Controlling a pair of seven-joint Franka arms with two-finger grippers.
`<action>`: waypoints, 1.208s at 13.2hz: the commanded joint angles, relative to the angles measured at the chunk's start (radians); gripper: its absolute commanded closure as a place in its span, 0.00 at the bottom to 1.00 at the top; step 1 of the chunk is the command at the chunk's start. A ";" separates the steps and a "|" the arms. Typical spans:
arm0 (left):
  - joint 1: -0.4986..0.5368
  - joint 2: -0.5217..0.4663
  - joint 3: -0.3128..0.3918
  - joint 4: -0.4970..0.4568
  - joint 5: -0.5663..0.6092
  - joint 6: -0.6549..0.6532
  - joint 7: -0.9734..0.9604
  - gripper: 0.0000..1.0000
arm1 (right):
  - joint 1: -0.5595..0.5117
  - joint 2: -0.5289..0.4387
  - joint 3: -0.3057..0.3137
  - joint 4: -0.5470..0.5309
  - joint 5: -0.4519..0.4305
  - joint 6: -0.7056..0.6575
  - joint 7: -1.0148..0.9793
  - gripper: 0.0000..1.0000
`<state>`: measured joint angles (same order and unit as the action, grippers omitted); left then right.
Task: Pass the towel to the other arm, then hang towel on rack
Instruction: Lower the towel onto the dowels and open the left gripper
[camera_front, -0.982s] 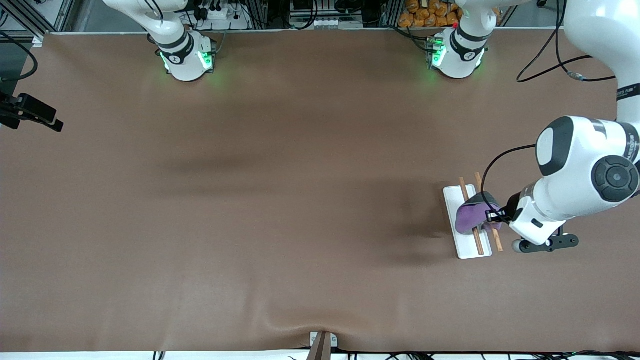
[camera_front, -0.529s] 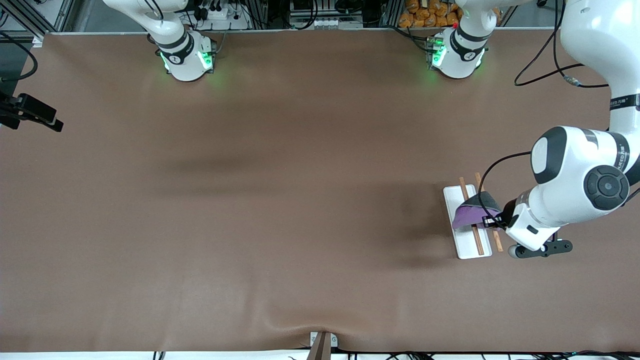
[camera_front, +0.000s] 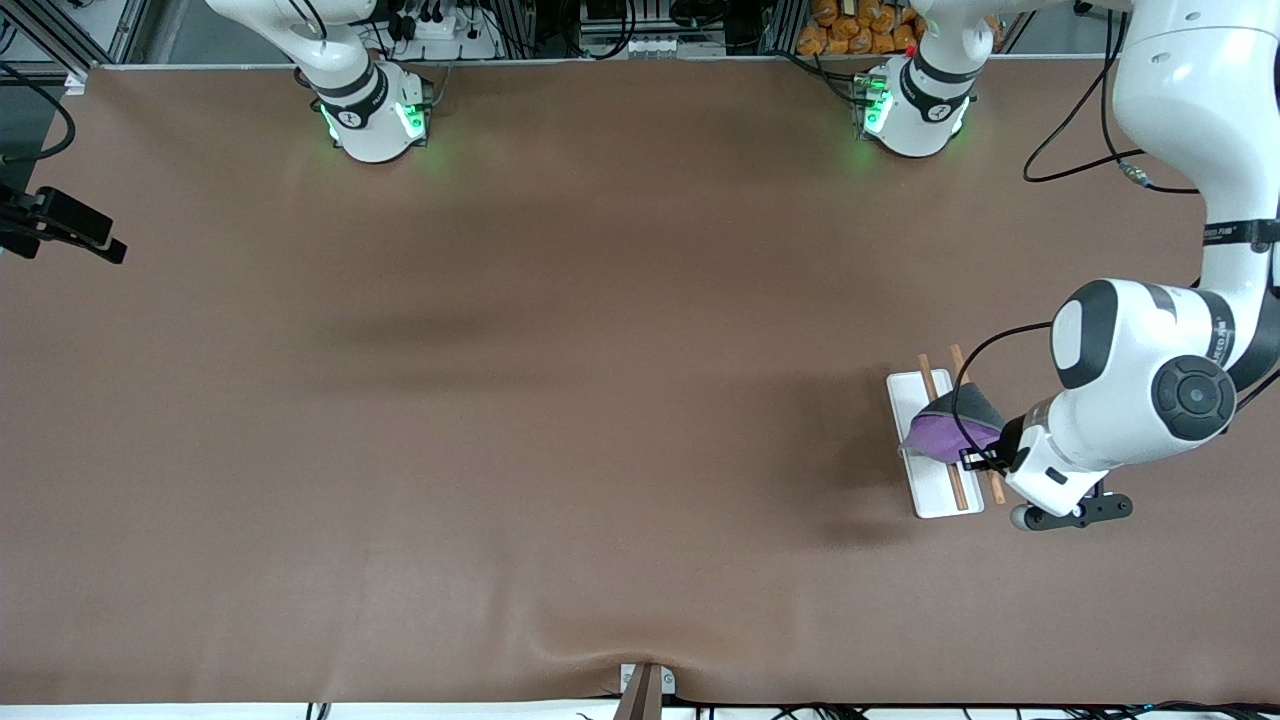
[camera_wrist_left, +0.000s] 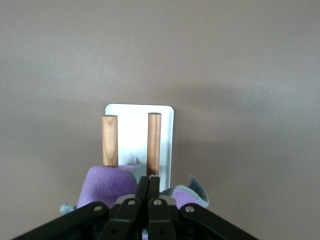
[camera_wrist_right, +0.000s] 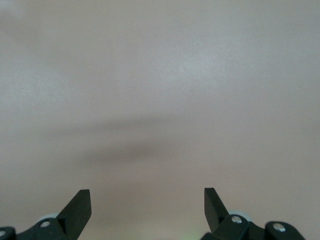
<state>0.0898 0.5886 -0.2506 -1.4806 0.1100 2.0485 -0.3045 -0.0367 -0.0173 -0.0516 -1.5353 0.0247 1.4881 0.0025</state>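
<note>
Brown table (camera_front: 560, 400), white-based rack (camera_front: 908, 400)

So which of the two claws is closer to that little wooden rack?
Left. The left gripper is at the rack, shut on the towel; the right gripper waits elsewhere, open.

Legible markings, for your record: only one candidate. You will find a line of small light lettering on the black band of the left arm (camera_front: 1228, 338), near its large round joint in the front view; the characters are too small for you to make out. The bases of both arms carry green lights and a small round mark each, but you can read no word or number there. Both wrist views give you no text.
</note>
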 joint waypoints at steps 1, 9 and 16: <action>-0.012 0.025 0.001 0.025 0.020 0.028 -0.018 0.86 | -0.002 -0.004 0.003 0.010 -0.011 -0.011 0.017 0.00; -0.024 -0.001 -0.001 0.071 0.020 0.019 -0.011 0.00 | -0.003 -0.004 0.001 0.010 -0.011 -0.008 0.017 0.00; -0.022 -0.125 -0.013 0.069 0.023 -0.080 -0.007 0.00 | -0.005 -0.004 0.001 0.010 -0.011 -0.006 0.017 0.00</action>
<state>0.0673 0.5165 -0.2598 -1.3986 0.1100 2.0183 -0.3065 -0.0371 -0.0173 -0.0526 -1.5344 0.0247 1.4881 0.0046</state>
